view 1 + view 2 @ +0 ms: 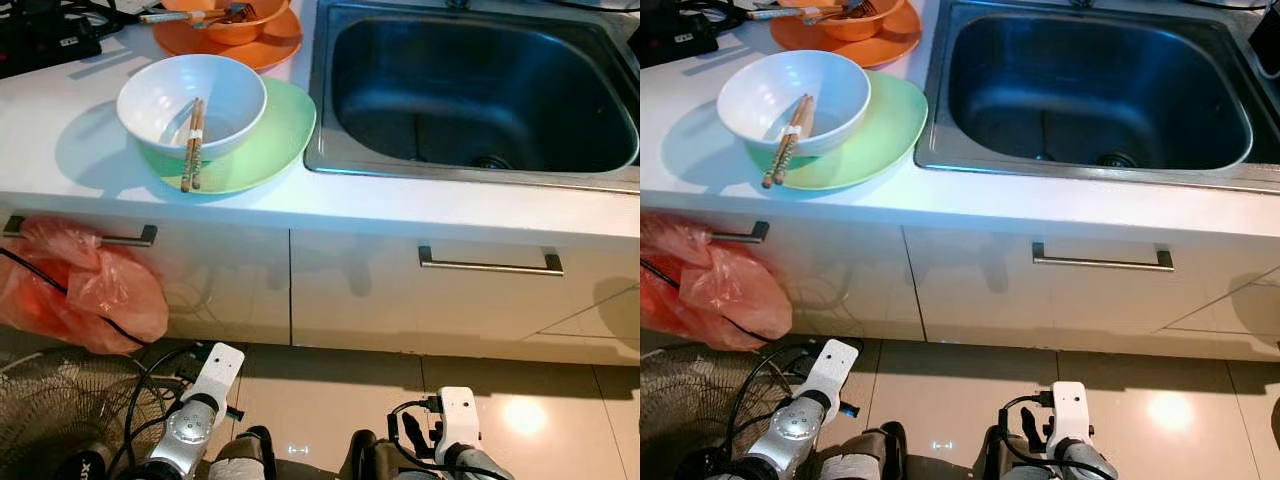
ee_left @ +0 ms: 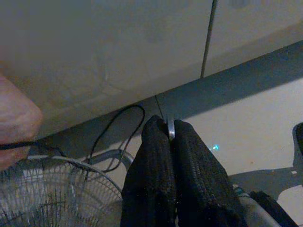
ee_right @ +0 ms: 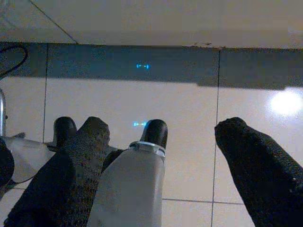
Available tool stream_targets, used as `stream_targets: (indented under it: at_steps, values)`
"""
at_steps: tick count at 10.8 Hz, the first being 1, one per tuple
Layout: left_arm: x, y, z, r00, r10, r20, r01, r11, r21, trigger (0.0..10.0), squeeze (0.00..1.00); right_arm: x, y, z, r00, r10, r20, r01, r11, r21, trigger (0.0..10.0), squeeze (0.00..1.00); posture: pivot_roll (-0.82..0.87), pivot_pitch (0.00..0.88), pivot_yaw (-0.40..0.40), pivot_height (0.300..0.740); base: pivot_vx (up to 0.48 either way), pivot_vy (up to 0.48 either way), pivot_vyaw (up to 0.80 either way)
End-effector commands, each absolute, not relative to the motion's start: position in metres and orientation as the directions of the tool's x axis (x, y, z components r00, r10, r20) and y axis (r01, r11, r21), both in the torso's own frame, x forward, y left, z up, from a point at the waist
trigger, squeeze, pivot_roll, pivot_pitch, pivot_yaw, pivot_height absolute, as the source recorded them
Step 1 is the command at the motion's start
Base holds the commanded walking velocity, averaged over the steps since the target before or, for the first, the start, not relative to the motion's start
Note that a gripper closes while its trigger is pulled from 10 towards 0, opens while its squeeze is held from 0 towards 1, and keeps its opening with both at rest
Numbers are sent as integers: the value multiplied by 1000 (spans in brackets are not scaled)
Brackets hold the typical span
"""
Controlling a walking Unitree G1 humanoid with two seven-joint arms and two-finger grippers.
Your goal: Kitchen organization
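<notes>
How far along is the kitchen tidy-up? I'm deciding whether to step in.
Nothing looks done. The white bowl with chopsticks sits on the green plate, orange dishes behind, sink empty. Both arms hang low: left gripper shut, right gripper open, neither holding anything.

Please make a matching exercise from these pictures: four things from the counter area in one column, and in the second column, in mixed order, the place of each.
Things:
1. chopsticks
2. white bowl
3. red bag
4. orange bowl

Places:
A. hanging by the drawer handle
B. on the orange plate
C. leaning in the white bowl, tips out over the green plate
D. on the green plate

Pairs: 1-C, 2-D, 3-A, 4-B
</notes>
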State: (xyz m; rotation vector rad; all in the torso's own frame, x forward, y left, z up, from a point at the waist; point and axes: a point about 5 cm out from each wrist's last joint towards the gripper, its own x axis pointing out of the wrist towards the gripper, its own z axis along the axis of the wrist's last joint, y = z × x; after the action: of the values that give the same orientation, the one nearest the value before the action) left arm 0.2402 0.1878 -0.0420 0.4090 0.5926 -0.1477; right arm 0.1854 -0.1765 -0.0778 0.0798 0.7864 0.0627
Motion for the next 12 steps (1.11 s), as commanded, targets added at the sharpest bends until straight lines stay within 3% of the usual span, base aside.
stream_targets:
  at_steps: [1,3,5,7,10,12]
  values:
    - [240,187,-41,832,-29,-554,258,904,340,10000,0,177,-179,-82,695,64,-716,2,996,91,10000,0,99,230,-44,740,0,0,0]
    - [262,176,-18,890,-137,-435,291,905,310,10000,0,178,-180,-80,714,55,-697,1,997,80,10000,0,100,234,-46,740,0,0,0]
    - [279,162,2,900,-254,-354,365,882,296,10000,0,179,-180,-79,730,45,-682,7,997,73,10000,0,98,235,-45,740,0,0,0]
    - [279,157,2,883,-300,-361,407,872,271,10000,0,179,-179,-79,732,47,-680,3,997,71,10000,0,94,230,-41,740,0,0,0]
    - [265,171,10,944,-235,-232,294,917,271,10000,0,182,-179,-74,784,44,-619,-14,999,53,10000,0,95,234,-35,740,0,0,0]
    - [252,193,20,980,-126,-152,166,940,297,10000,0,183,-181,-69,822,12,-570,-17,1000,-3,10000,0,88,248,-32,740,0,0,0]
